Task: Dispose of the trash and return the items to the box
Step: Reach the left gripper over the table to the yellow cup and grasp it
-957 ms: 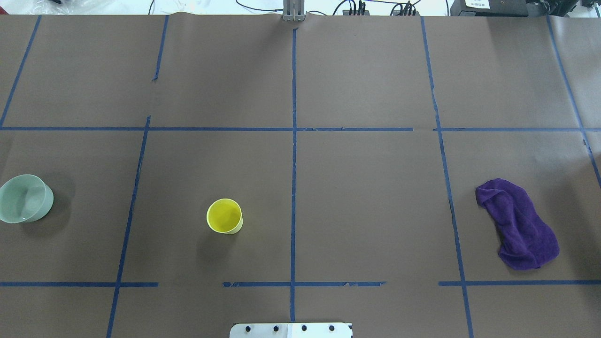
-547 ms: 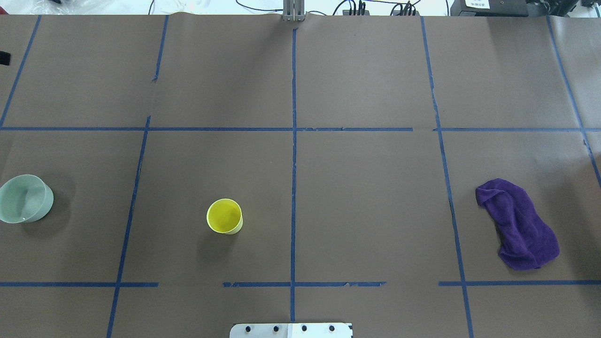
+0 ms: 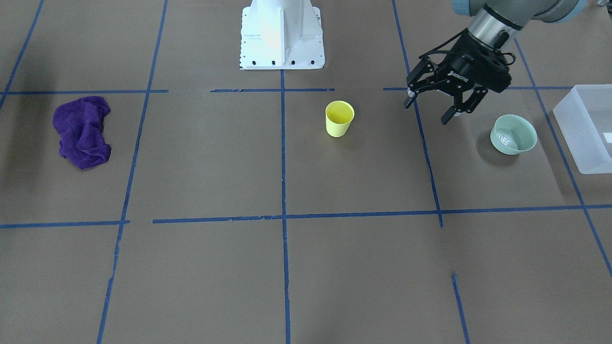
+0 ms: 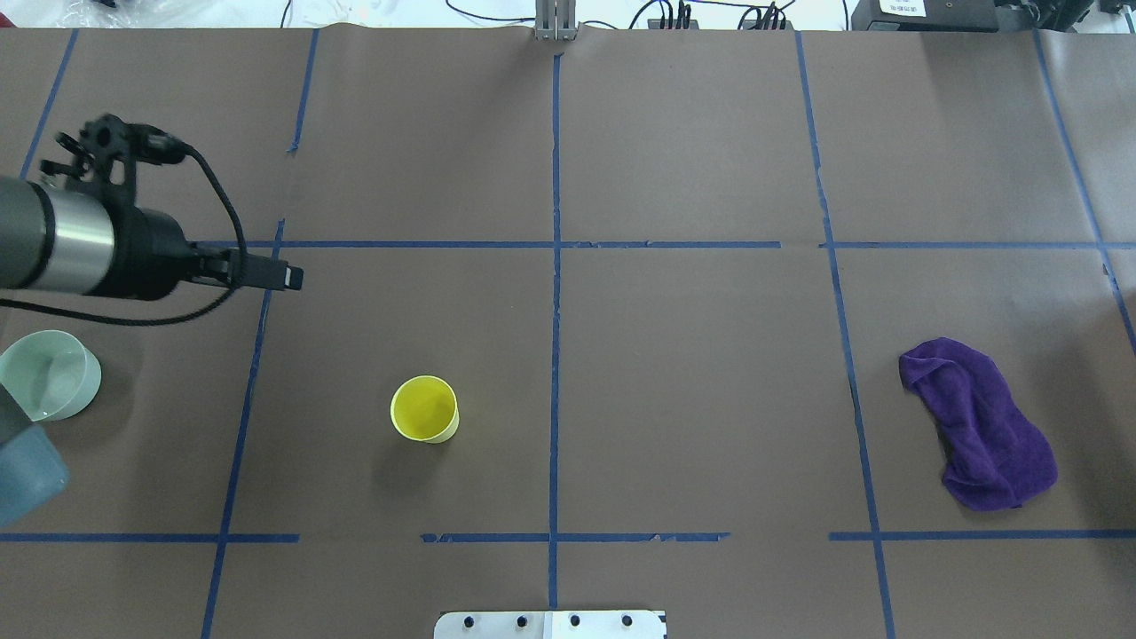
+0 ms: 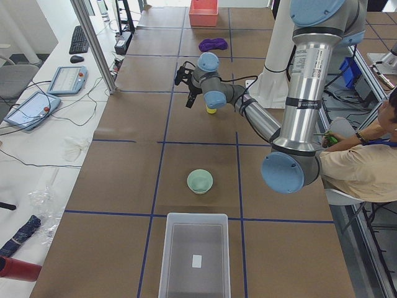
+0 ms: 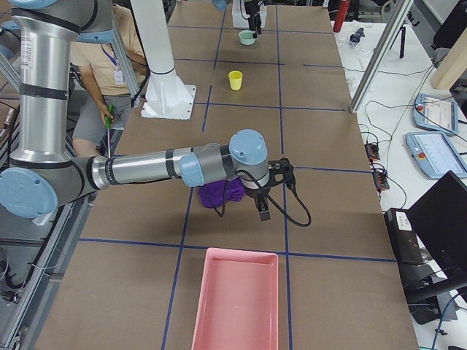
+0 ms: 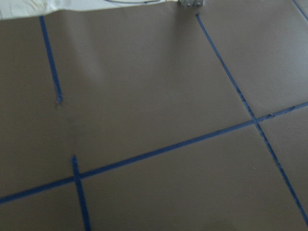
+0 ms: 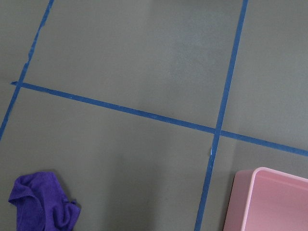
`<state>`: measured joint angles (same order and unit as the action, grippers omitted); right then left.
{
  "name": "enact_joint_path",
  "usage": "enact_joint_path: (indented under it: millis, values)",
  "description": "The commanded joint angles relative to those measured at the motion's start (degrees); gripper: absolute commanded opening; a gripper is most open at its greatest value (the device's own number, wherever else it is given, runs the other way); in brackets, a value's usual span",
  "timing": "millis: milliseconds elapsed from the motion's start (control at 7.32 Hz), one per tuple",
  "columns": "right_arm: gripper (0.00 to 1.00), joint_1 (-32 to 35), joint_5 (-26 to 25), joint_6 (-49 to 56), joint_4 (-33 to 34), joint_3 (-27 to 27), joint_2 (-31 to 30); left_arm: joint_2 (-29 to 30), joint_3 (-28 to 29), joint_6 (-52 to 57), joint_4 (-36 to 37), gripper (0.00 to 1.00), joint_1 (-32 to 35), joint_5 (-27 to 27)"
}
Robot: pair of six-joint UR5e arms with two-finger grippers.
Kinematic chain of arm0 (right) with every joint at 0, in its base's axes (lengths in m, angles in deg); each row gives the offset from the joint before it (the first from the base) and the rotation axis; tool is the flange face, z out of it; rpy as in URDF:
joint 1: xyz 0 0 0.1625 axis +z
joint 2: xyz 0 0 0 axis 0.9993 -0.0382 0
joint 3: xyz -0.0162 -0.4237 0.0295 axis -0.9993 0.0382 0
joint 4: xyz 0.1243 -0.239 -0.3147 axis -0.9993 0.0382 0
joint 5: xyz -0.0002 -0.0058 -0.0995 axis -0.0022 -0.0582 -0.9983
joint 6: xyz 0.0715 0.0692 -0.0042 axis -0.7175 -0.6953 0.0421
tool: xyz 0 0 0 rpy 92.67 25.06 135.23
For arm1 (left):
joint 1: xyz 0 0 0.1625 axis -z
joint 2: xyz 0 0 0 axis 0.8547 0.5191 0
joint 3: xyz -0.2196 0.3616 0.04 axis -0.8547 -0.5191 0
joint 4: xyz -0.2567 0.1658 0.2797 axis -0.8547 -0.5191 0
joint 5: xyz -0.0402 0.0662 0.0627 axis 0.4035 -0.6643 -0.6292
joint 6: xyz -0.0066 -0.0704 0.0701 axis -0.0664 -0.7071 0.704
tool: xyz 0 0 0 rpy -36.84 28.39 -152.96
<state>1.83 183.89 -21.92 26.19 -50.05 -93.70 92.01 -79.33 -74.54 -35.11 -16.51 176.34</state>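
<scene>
The yellow cup point(image 3: 339, 119) stands upright and empty left of the table's middle in the overhead view point(image 4: 425, 410). The mint-green bowl point(image 3: 514, 134) sits upright at the overhead view's left edge point(image 4: 49, 374). The frosted white box point(image 3: 585, 126) stands beyond the bowl at the table's end point(image 5: 193, 254). My left gripper point(image 3: 429, 111) point(image 4: 266, 271) is open and empty, above the table between cup and bowl, nearer the cup. My right gripper point(image 6: 263, 211) shows only in the exterior right view, above the purple cloth's edge; it is open.
A crumpled purple cloth point(image 4: 981, 426) lies on the table's right side point(image 3: 82, 131). A pink tray point(image 6: 237, 302) stands at the table's right end, near the cloth point(image 8: 274, 202). Blue tape lines cross the brown table cover. A person point(image 5: 360, 155) sits behind the robot.
My left arm has come into the overhead view from the left edge and now reaches over the table past the bowl. Cup, bowl and cloth have not moved.
</scene>
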Motion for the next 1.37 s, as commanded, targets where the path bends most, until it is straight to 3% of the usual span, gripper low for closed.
enact_joint_path:
  millis: [0,273,547,683,820,1230]
  values:
    - [1.0,0.0,-0.27,-0.07,-0.17,0.15,-0.23,0.31,0.41,-16.78,1.7,0.94,-12.54,-12.84]
    - [1.0,0.0,-0.27,-0.16,-0.17,0.15,-0.32,7.41,4.09,-26.39,10.65,0.78,-18.47,-16.4]
    - [1.0,0.0,-0.27,-0.16,-0.17,0.15,-0.67,7.96,4.37,-27.75,11.73,0.7,-22.43,-18.25]
    - [1.0,0.0,-0.27,-0.16,-0.17,0.15,-0.76,8.05,5.06,-27.84,12.34,0.44,-22.44,-18.25]
    - [1.0,0.0,-0.36,-0.16,-0.17,0.15,-0.76,7.96,5.42,-27.75,12.7,0.0,-22.44,-18.25]
    - [1.0,0.0,-0.36,0.02,-0.17,0.15,-0.76,7.96,1.76,-23.13,15.58,0.0,-18.78,-17.82]
